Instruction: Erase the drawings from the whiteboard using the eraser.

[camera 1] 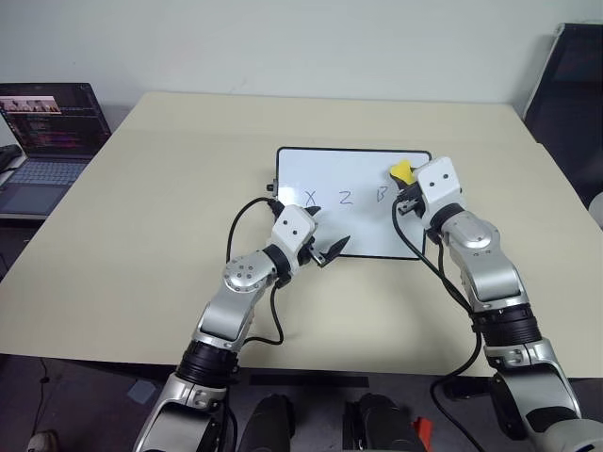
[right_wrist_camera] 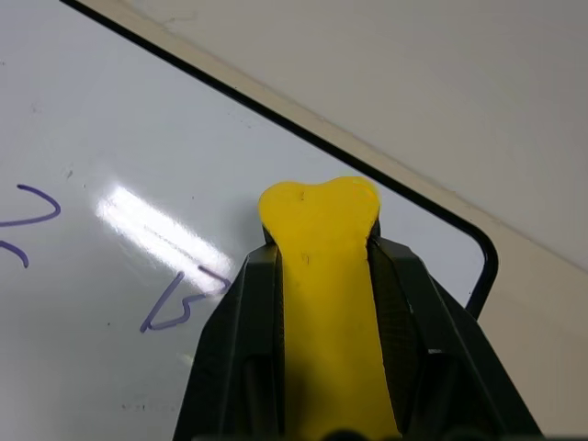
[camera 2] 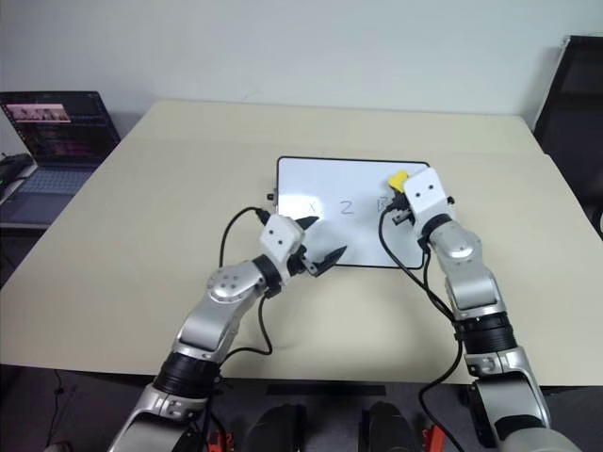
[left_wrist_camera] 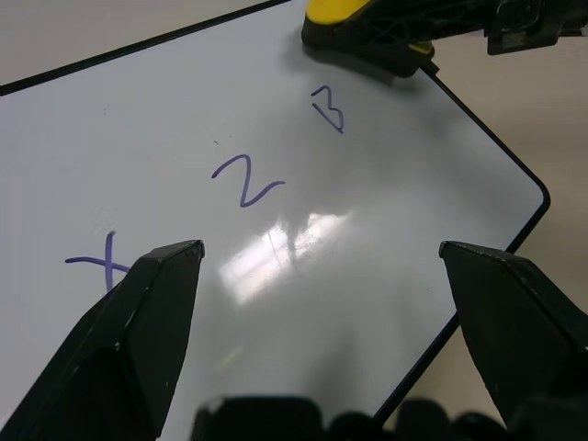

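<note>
My right gripper (right_wrist_camera: 322, 303) clamps the small yellow eraser block (right_wrist_camera: 323, 266) above the glossy black-framed whiteboard (camera 1: 330, 165), beside the purple B (right_wrist_camera: 175, 308). My left gripper (left_wrist_camera: 322, 276) hovers wide open; unpinned, the board may slide when wiped.

Beige table (camera 1: 141, 188), whiteboard (camera 1: 353, 226) lying flat near its middle

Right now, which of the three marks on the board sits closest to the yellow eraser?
The B, the rightmost of the drawings: it lies just beside the eraser clamped in the right gripper, while Z and X sit further left.
</note>
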Controlling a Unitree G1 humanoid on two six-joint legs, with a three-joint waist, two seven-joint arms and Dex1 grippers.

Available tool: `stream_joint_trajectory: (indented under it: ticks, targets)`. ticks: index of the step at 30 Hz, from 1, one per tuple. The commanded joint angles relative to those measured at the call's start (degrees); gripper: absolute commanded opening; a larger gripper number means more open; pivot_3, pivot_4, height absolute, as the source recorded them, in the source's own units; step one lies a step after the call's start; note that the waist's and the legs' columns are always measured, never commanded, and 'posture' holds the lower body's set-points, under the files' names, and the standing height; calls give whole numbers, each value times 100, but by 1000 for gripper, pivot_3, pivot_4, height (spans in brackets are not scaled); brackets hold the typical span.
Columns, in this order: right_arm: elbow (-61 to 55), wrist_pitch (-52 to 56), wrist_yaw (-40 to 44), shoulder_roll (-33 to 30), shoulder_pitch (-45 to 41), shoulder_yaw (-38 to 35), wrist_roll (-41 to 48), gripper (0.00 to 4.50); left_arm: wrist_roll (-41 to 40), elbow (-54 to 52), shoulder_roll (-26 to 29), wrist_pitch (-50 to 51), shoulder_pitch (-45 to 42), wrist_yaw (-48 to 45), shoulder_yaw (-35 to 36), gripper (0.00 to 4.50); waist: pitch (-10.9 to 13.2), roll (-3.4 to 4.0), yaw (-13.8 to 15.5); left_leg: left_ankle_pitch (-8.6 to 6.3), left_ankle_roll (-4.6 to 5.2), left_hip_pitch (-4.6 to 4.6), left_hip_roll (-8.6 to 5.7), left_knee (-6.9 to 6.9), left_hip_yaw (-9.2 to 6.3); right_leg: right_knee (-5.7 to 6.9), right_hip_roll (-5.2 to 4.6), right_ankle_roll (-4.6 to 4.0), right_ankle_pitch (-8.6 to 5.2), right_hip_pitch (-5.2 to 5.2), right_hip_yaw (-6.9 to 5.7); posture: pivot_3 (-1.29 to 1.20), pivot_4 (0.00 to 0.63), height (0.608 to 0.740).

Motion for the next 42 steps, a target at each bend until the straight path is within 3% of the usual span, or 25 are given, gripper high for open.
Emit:
stream_joint_trajectory:
  ticks: [1,16,28,42]
  targets:
    - [-78,-188,6,72,-202,-95,59,969,86,-317,59,-94,88,253,216,4500,0,0,-3,0,0,0,0,0,0,0,0,0,0,0,0,0,150,740]
    - [497,-514,92,775,-846,313,-56,969,337,-795,54,333,680,1271,626,4500,0,0,1,0,0,1,2,0,0,2,-2,-1,1,-1,-1,0,150,740]
    - [773,-545,121,1280,-1029,747,-226,969,396,-1072,70,282,1109,1367,619,4500,0,0,-6,0,0,2,4,-1,0,4,-6,-2,1,-2,-1,0,150,740]
    - [1254,-81,135,1351,-1462,1054,-725,969,419,-1119,52,261,1107,1366,593,4500,0,0,-4,0,-1,1,3,-2,0,4,-6,-3,1,-4,-3,0,150,740]
